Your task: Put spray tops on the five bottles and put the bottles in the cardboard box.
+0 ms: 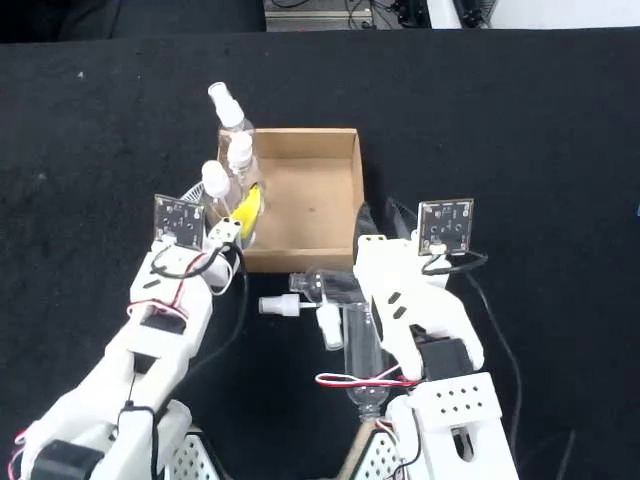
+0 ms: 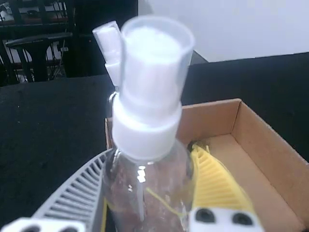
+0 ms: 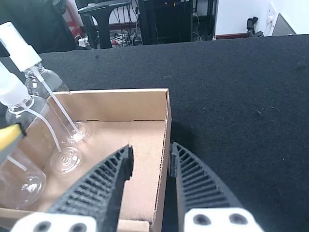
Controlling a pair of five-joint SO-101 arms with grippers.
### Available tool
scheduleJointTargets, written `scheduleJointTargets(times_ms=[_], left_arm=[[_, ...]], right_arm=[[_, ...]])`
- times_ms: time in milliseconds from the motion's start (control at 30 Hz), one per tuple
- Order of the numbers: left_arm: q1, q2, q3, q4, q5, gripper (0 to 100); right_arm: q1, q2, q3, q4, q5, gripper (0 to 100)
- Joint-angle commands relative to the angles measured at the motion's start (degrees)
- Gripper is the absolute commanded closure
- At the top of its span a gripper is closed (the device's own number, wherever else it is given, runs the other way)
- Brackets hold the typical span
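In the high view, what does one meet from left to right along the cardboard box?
Left gripper, shut on a bottle → cardboard box → right gripper, open astride the box's right wall.

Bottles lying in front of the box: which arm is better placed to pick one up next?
Probably right. The right jaws are open beside the lying bottles; the left jaws are shut on an upright bottle at the box.
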State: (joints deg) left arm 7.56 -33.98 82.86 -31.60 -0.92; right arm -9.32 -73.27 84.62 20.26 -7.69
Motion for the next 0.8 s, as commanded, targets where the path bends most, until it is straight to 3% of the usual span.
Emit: scheduleJointTargets(times_ms=[0,233,467,767], left_arm=[[0.22,2.64,-3.65,-1.32,-0.79,96],[-0.13,3.43,-3.65,-1.32,-0.79,96],[-0.31,3.96,-3.21,-0.79,-0.88,77],[-0.31,3.96,-3.56,-0.79,-0.88,76]], right_arm=[[0.70,-1.36,-0.13,-1.85,0.62,89.6],[0.70,-1.36,-0.13,-1.85,0.62,89.6],[0.70,-1.36,-0.13,-1.85,0.62,89.6],[0.70,-1.36,-0.13,-1.85,0.62,89.6]])
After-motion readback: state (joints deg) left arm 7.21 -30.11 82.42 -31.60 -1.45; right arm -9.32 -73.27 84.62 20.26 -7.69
